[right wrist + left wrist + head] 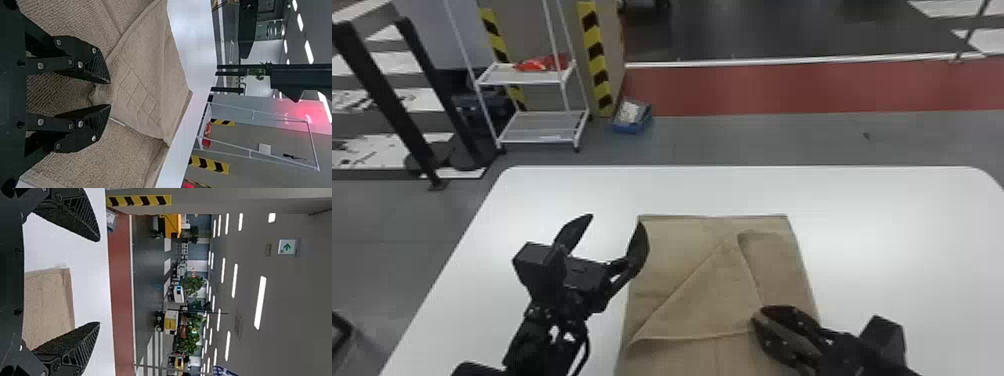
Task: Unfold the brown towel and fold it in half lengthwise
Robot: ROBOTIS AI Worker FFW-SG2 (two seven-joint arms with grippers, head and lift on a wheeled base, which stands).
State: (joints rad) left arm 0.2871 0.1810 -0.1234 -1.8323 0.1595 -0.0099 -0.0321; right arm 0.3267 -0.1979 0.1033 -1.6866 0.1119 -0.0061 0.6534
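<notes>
The brown towel [682,290] lies on the white table, with a loose flap folded across its upper layer. My left gripper [612,225] stands open over the table beside the towel's left edge in the head view. In the left wrist view, the left gripper [100,282] has its fingers wide apart, with part of the towel [49,305] behind them. At the towel's right side is my right gripper [756,320], at the flap's lower right corner. In the right wrist view, the right gripper [110,94] is closing on a bunched bit of the towel [137,90].
The white table [907,250] extends around the towel, with its far edge beyond it. On the floor behind stand a white shelf rack [542,127], a blue bin [632,117] and black posts [387,100] at the left.
</notes>
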